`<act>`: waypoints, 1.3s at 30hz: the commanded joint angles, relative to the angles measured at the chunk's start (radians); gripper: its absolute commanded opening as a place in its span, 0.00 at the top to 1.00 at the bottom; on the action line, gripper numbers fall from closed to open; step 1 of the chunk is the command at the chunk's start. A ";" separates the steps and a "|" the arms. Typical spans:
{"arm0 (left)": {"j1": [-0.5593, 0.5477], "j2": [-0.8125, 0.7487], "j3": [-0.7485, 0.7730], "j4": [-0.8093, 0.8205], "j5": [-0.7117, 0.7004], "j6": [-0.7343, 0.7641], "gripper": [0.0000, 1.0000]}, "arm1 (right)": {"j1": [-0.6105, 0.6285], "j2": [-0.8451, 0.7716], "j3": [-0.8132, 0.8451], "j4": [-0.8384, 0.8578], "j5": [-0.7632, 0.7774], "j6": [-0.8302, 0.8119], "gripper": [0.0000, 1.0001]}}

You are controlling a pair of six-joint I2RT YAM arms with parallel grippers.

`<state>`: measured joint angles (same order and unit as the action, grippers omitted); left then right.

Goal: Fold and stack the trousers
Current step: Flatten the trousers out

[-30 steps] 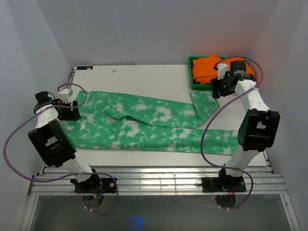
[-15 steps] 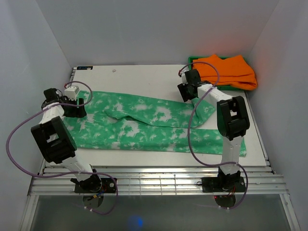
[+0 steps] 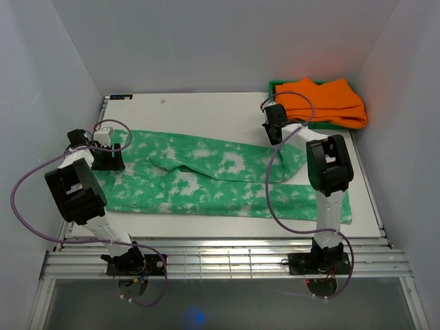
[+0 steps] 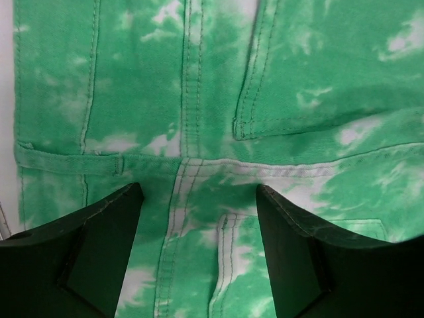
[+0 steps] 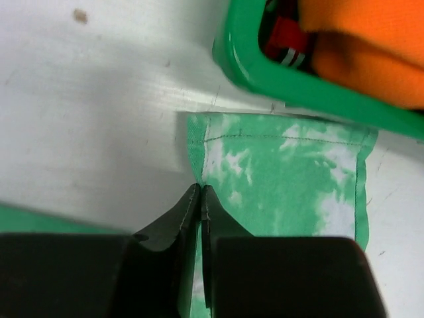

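The trousers [image 3: 206, 172], green with white blotches, lie spread flat across the table, waist at the left and both legs running right. My left gripper [image 3: 110, 159] hovers open over the waistband [image 4: 199, 162], one finger [image 4: 99, 232] on each side of the fly seam and nothing between them. My right gripper [image 3: 276, 135] is at the far leg's cuff [image 5: 291, 179], close to the bin. In the right wrist view its jaws [image 5: 200, 189] are shut on the cuff's left edge, with a strip of green cloth showing between them.
A green bin [image 3: 273, 88] at the back right holds folded orange garments [image 3: 323, 102], which spill over its rim [image 5: 265, 73]. White table [image 3: 199, 110] shows behind the trousers. Cables loop from both arms. Walls close in on the left, right and back.
The right arm swung from over the bin to the far leg's cuff, and its jaws closed on the cuff edge. The left gripper shifted slightly over the waist and stayed open.
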<state>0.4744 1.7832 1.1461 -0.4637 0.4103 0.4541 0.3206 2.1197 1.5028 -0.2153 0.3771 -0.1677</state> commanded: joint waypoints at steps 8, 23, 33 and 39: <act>0.003 -0.002 0.012 0.007 -0.068 -0.018 0.27 | -0.188 -0.539 -0.265 -0.013 -0.314 0.043 0.92; 0.003 -0.027 0.021 -0.023 -0.058 -0.048 0.26 | -0.932 -0.670 -0.440 -0.329 -0.618 -0.119 0.38; -0.022 -0.051 0.084 -0.098 0.041 0.034 0.20 | -0.738 -0.509 -0.319 -0.461 -0.811 -0.243 0.46; -0.048 -0.015 0.089 -0.122 0.050 0.049 0.20 | -0.595 -0.325 -0.316 -0.389 -0.774 -0.220 0.49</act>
<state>0.4438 1.7821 1.2037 -0.5545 0.4225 0.4770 -0.2977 1.7435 1.1763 -0.6037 -0.3969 -0.3798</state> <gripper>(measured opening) 0.801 0.519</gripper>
